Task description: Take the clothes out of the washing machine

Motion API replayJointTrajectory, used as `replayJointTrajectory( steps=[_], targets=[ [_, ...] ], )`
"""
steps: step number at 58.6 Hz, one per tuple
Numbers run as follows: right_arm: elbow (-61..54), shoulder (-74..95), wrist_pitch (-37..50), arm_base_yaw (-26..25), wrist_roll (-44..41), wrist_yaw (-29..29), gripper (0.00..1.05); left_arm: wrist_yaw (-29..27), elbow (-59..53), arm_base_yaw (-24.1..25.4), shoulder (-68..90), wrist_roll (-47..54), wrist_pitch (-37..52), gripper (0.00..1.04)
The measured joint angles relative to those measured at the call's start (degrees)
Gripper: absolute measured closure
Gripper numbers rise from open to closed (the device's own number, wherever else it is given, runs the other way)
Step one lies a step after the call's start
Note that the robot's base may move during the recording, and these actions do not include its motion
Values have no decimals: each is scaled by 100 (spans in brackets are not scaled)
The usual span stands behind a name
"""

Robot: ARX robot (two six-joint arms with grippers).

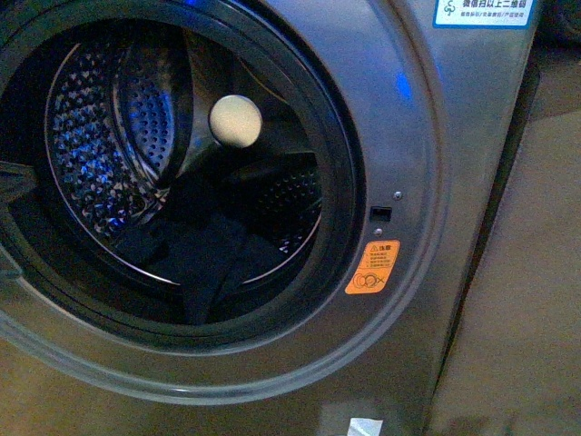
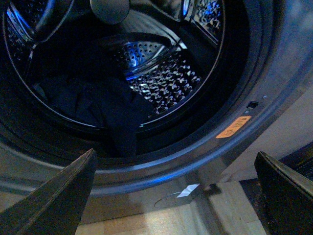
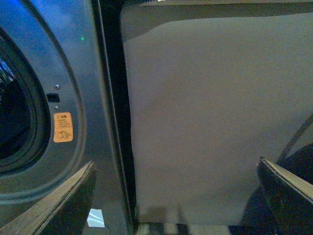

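Lying in one washing machine (image 1: 427, 182), clothes (image 1: 204, 259)

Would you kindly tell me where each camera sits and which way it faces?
Front view: on the body, facing the open washing machine and clothes; no arm shows.
Left wrist view: looks into the drum at the clothes; open left gripper frames it.
Right wrist view: faces the machine's edge and a beige unit; open right gripper shows.
All share the orange sticker.

Drum (image 1: 91, 154) shiny perforated steel; clothes (image 1: 204, 259) matt cloth.
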Motion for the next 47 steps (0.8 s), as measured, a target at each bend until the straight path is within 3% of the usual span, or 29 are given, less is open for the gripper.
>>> replayJointTrajectory(
  steps=[20, 47],
  targets=[
    [0, 0, 0, 0, 0, -2, 7, -404, 1517, -581, 2669, 258, 632, 7],
    [0, 0, 0, 0, 2, -2, 7, -1132, 3840, -964, 5392, 960, 289, 7]
  ],
)
